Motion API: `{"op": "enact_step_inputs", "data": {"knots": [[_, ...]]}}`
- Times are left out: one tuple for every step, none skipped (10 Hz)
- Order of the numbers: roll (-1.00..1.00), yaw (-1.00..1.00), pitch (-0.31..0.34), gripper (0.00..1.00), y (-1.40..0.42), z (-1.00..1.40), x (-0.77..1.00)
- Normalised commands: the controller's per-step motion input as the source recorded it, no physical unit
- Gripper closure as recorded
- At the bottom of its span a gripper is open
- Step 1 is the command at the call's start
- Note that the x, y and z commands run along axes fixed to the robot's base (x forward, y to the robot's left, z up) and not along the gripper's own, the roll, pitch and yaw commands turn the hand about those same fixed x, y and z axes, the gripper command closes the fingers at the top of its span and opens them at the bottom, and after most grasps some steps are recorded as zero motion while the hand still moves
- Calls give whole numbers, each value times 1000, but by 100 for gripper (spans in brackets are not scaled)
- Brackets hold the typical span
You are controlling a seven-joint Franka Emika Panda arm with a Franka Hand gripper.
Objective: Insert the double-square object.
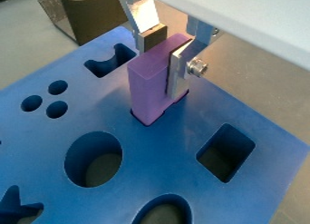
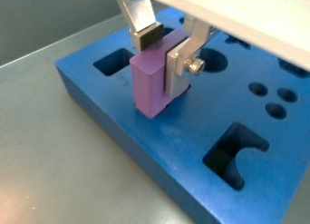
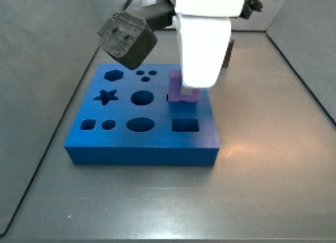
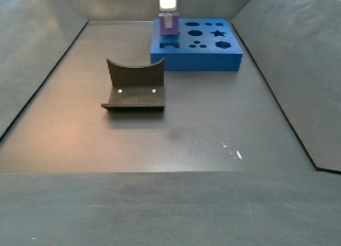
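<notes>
I see a dull grey counter (image 4: 200,140) walled in by grey panels on its sides; its surface is bare apart from faint scuffs. On it I count one blue block (image 3: 125,129), one dark grey curved holder (image 4: 134,88) and one double-square object (image 1: 155,82).

In a side view the block sits toward the far edge of the counter, near the right end of that edge, and the holder stands well apart from it, nearer the counter's centre.

On the block's top face I count one star hole (image 3: 110,95), one large round hole (image 1: 93,159), one square hole (image 1: 226,151) and a cluster of three small round holes (image 1: 45,95), plus other shaped cut-outs I can't fully make out.

The pincer (image 1: 166,48) hangs over the block, its silver plates pinching the upper part of the purple peg from two sides. The peg stands upright with its lower end in the block's top face, near one edge of the block.
</notes>
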Motion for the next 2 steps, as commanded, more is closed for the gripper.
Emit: {"op": "enact_step_inputs", "data": {"knots": [[-106, -63, -43, 100, 29, -169, 89], [0, 0, 3, 100, 0, 0, 0]]}}
